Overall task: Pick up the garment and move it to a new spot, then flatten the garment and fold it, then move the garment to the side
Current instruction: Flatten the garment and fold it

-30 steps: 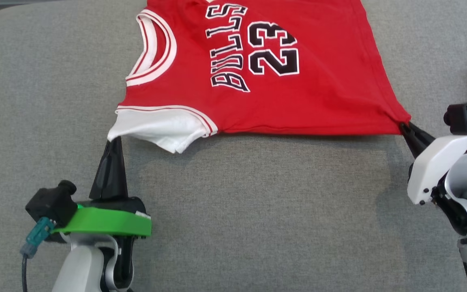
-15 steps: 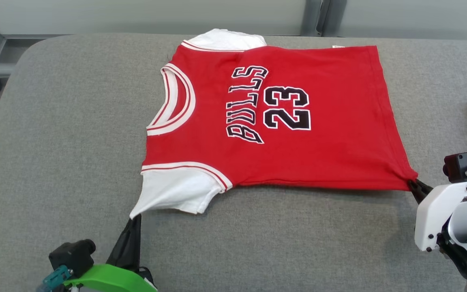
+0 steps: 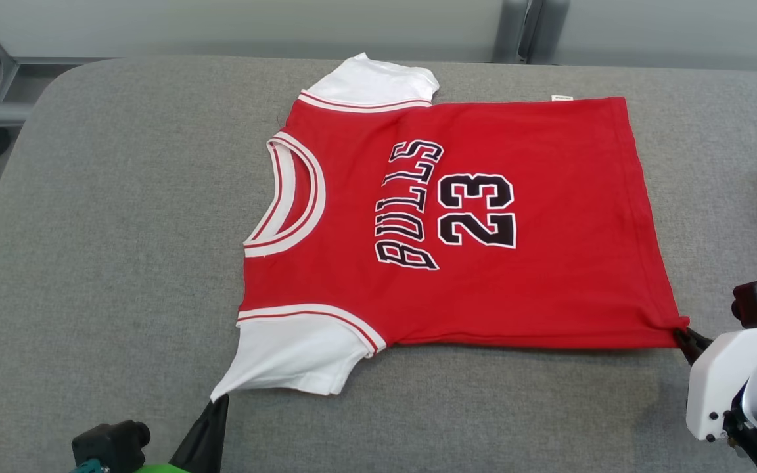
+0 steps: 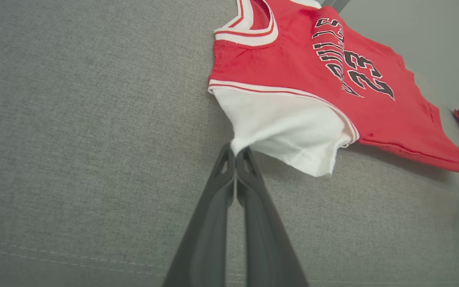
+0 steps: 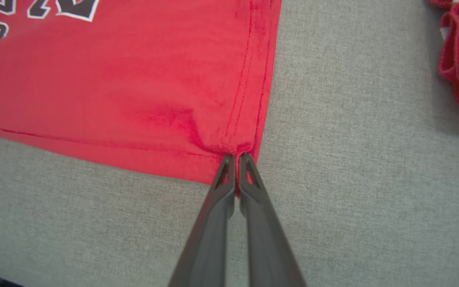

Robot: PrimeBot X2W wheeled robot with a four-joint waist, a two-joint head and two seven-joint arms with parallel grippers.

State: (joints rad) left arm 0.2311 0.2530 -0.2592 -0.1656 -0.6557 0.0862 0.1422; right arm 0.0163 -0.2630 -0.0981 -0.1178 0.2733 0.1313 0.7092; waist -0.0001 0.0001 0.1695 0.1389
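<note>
Though the head camera has tilted up over the last second, both grips hold as before: the left tool (image 4: 235, 150) stays pinched shut on the white short sleeve (image 3: 293, 355), and the right tool (image 5: 236, 156) on the hem corner (image 5: 245, 145) of the red basketball jersey (image 3: 483, 295). Outward from those pinches, the jersey now lies spread on the grey fabric-covered tabletop (image 3: 122, 230), its near edge lower than before. Flattening looks nearly done, with folding probably next.
</note>
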